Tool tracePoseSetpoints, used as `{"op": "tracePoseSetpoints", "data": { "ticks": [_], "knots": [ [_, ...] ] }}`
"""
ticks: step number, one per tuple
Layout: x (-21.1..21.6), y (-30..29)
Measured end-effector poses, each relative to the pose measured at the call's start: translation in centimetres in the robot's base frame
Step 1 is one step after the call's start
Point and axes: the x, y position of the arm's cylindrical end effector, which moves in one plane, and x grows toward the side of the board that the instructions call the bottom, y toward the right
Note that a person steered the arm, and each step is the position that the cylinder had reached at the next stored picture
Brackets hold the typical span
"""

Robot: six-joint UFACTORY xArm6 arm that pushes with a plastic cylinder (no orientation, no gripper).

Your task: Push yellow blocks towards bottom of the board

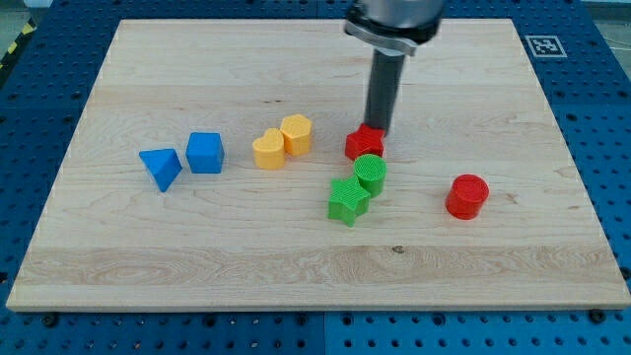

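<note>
1. Board point(118, 237) of pale wood fills most of the view and lies on a blue perforated table point(601, 118); we take the red star point(364, 144), near its middle, as our landmark.
2. Our arm's dark rod point(383, 89) comes down from the view's top, and my tip point(380, 129) rests just above and right of the red star, touching or nearly touching it. We carry no pincer, so there is no open or closed state to tell.
3. The red cylinder point(466, 196) stands well right of the red star and lower.
4. The blue cube point(205, 153) sits far left of the red star; the blue triangular block point(161, 168) lies just beyond it.
5. The green star point(348, 201) lies below the red star, touching the green cylinder point(370, 174), which sits right under the red star.
6. The two yellow blocks sit left of the red star, touching each other: the yellow hexagonal block point(296, 133) nearer it, the yellow heart-like block point(267, 150) farther and slightly lower.
</note>
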Motion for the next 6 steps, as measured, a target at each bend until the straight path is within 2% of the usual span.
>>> {"op": "tracePoseSetpoints", "data": {
  "ticks": [2, 3, 5, 6],
  "knots": [
    [-0.2, -5.2],
    [-0.5, -5.9],
    [-4.3, -1.2],
    [-4.2, 1.9]
  ]
}}
